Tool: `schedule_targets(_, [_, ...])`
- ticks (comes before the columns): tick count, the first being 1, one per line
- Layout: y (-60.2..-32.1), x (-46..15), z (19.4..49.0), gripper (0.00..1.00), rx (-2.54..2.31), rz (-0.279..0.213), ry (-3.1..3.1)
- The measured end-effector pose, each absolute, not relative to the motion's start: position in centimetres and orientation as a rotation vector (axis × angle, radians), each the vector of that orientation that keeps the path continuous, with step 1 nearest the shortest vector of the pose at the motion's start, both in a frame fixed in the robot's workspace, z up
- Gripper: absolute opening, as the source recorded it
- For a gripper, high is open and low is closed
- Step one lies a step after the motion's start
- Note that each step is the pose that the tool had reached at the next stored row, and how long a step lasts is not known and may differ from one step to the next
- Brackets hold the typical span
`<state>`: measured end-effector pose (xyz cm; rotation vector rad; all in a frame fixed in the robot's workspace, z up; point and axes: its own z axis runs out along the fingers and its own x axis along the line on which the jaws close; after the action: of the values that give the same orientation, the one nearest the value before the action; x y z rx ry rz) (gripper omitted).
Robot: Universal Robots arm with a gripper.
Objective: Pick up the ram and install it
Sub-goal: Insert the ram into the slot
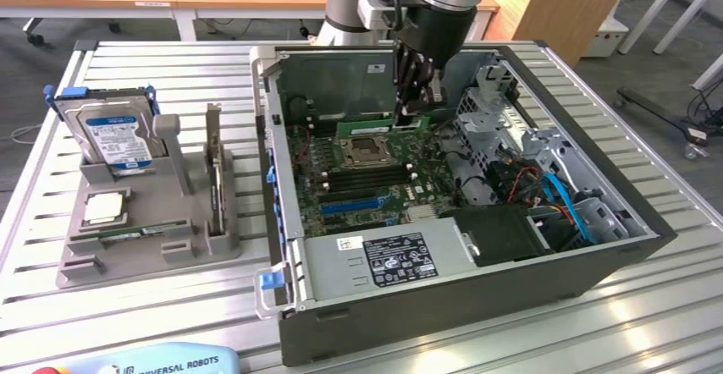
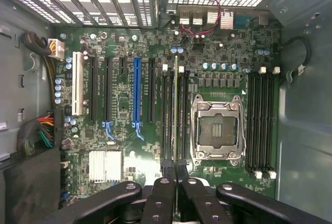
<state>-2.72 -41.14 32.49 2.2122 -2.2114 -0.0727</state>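
Fingers (image 2: 158, 203) were clenched on the ram (image 2: 176, 110), pinching its two flat faces near the top edge, nearer one end. The gripper (image 1: 409, 117) was down inside the open PC case (image 1: 452, 306), on the near side of the CPU socket (image 1: 367, 149).

From the wrist view we saw the ram edge-on, as a thin line running along the memory slots (image 2: 167, 115) just beside the CPU socket (image 2: 217, 129), lined up with one of them. From the exterior view the ram (image 1: 367, 125) showed as a green strip low over the motherboard (image 1: 373, 189). We couldn't tell whether it was seated in the slot or just above it.

Our handling read:
- Light, so the grip needs little force.
- Stiff along its length but thin. We judged that twisting or pressing off-axis could bend or crack it.
- The chips and bottom contacts are the fragile parts, so keep the hold on the upper edge and bare board.
- A central pinch keeps it level, while an off-centre one would likely let one end tip.

The hard drive (image 1: 113, 133) stood in the grey fixture (image 1: 147, 255) on the surface (image 1: 169, 315), well apart from the gripper.
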Motion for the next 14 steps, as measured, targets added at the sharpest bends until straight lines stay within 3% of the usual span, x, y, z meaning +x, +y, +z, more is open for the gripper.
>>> schedule_targets(14, [-41.1,-2.7,31.4,0.12,2.212,-0.073,-2.212])
